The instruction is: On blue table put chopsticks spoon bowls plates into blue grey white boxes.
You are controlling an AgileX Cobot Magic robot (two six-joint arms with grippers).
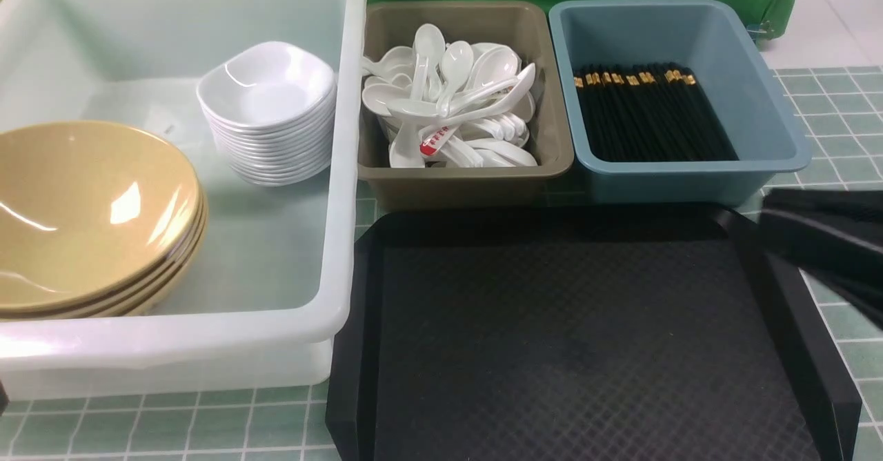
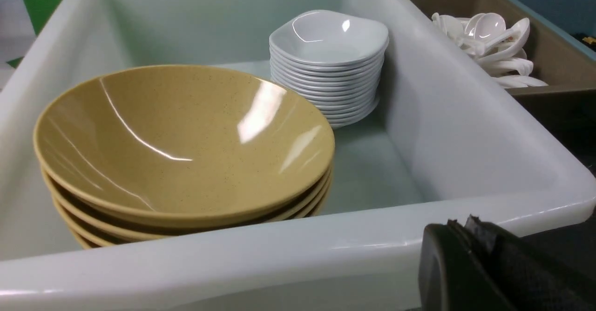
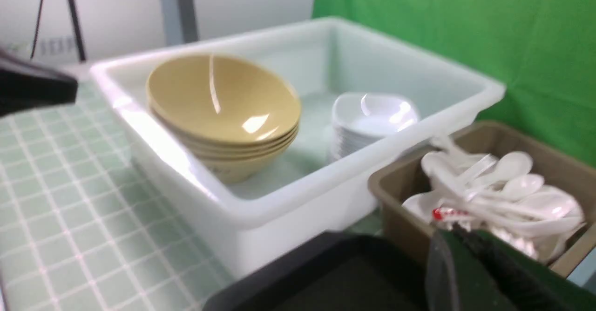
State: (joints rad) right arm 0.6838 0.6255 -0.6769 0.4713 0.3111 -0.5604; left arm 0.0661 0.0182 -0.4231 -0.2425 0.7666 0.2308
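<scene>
**1. Markings**
- One spoon with red marking (image 1: 434,145) is lying among the white spoons (image 1: 448,95). Its red patch is carrying pale characters that are too small to read.
- The chopsticks (image 1: 652,116) are each showing a gold band near the thick end.

**2. Location of task items**
- The white tub (image 1: 172,361) is sitting on the blue table (image 1: 841,136) at the left. It is holding a stack of tan bowls (image 1: 90,212) at its near left and a stack of white dishes (image 1: 265,95) toward its far right. The two stacks are standing apart.
- The olive-grey bin (image 1: 469,178) is sitting just beside the tub's right wall and is holding the heap of spoons.
- The dusty-blue bin (image 1: 690,171) is sitting just beside the olive-grey bin, on its right. The chopsticks are lying in it side by side, gold ends pointing away from the robot.
- A black tray (image 1: 566,337) is lying in front of both small bins.

**3. Grippers**
- The right gripper (image 1: 793,233) is showing as a blurred dark shape over the tray's right rim, near the front right corner of the dusty-blue bin. The chopsticks are lying inside that bin, apart from the gripper. The jaws are nearly together.
- The left gripper (image 2: 484,269) is showing at the lower right of the left wrist view, outside the tub's near wall. The bowls are sitting beyond that wall, clear of the gripper. The jaws are shut.
</scene>
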